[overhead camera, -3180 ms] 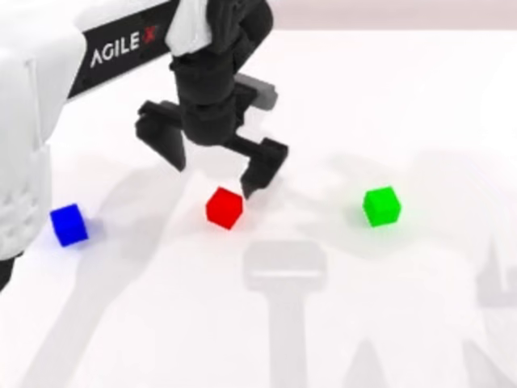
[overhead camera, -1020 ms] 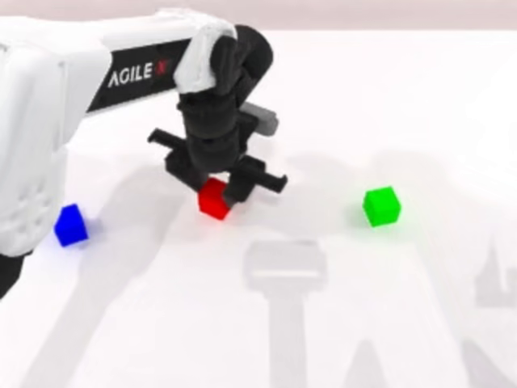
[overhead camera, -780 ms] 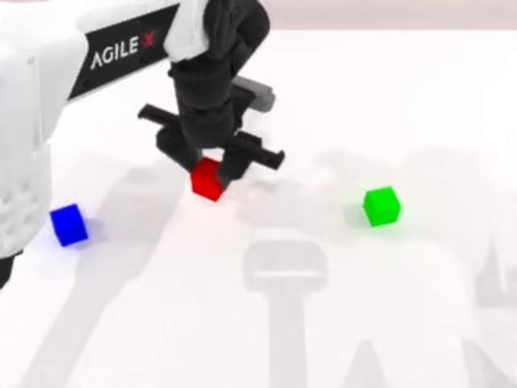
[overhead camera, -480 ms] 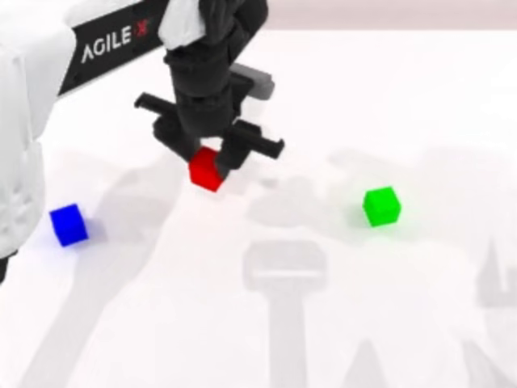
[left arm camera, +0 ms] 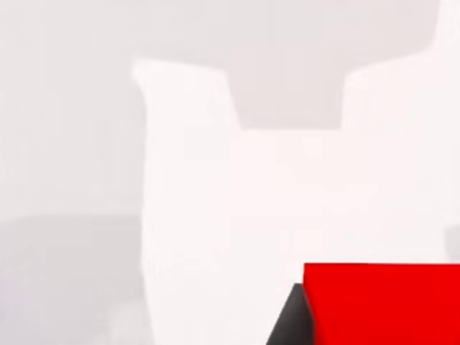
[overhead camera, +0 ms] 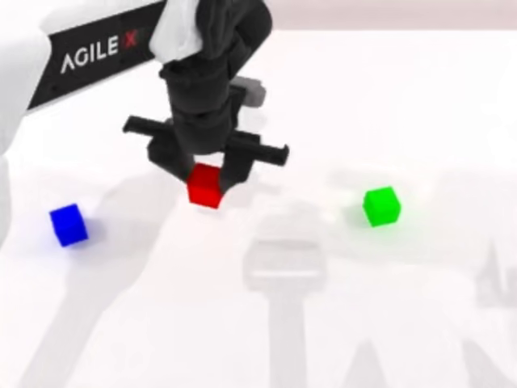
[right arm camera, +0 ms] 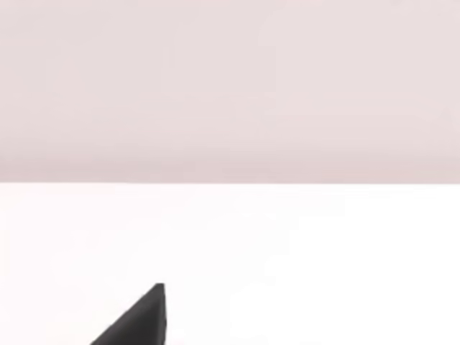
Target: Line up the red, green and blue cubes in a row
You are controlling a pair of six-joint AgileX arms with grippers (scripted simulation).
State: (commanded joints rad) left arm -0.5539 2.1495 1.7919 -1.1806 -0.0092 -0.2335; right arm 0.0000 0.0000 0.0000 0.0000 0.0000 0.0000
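In the top view my left gripper point(overhead camera: 204, 179) is shut on the red cube point(overhead camera: 205, 185), left of the table's middle. The left wrist view shows the red cube point(left arm camera: 381, 305) close up, pressed against one dark finger point(left arm camera: 291, 325). The blue cube point(overhead camera: 69, 225) rests on the table at the far left. To the right of the middle sits the green cube point(overhead camera: 381, 206). Both are apart from the gripper. My right arm is out of the top view. Its wrist view shows only one dark fingertip point(right arm camera: 144, 316) over bare white table.
The white table point(overhead camera: 323, 97) stretches all round the cubes. Grey shadows of the arms point(overhead camera: 284, 267) fall across its near part. A pale wall point(right arm camera: 230, 86) rises behind the table's far edge in the right wrist view.
My left gripper, open above the red cube at first, came down and shut on it. It has since carried the cube a little to the left and away from the table's near edge.
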